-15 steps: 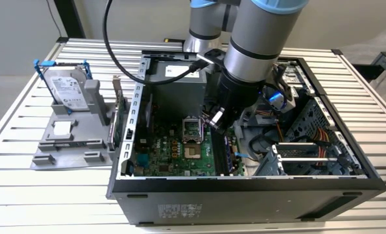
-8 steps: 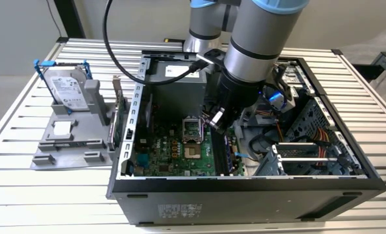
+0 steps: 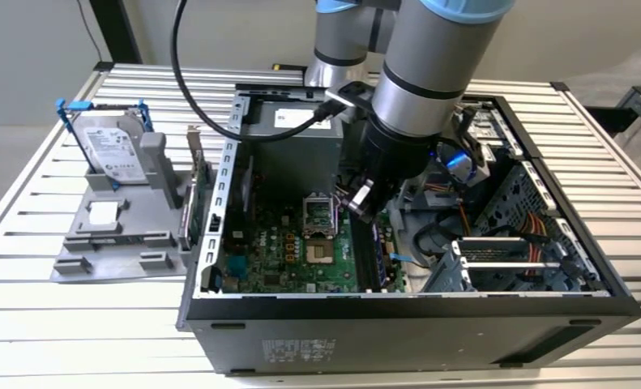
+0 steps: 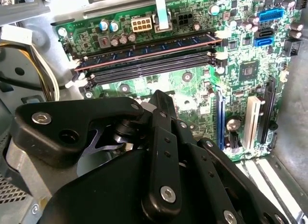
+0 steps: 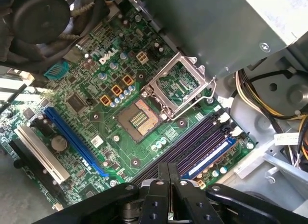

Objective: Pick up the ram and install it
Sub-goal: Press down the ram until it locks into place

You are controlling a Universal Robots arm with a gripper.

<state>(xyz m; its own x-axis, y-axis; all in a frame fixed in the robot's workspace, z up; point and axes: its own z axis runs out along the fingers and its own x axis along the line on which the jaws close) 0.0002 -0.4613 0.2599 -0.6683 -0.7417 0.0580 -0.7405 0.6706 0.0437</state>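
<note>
Hovering inside the PC case (image 3: 407, 324), gripper (image 5: 167, 178) hangs over the motherboard (image 5: 96, 113), fingers pressed together w/ nothing between them. Ram (image 4: 144, 48) sits in a memory slot beside the CPU socket (image 5: 139, 119), on the side away from the blue expansion slot (image 5: 74, 142). Hard drive (image 3: 115, 154) stands in a gray holder (image 3: 115, 243), outside the case, well apart from the socket.

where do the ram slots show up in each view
exterior view: ram slots, to the exterior view's right of the cpu socket, beneath the gripper
second wrist view: long dark rows just past the gripper
first wrist view: dark rows between socket and gripper
shared landmark: the gripper
</note>
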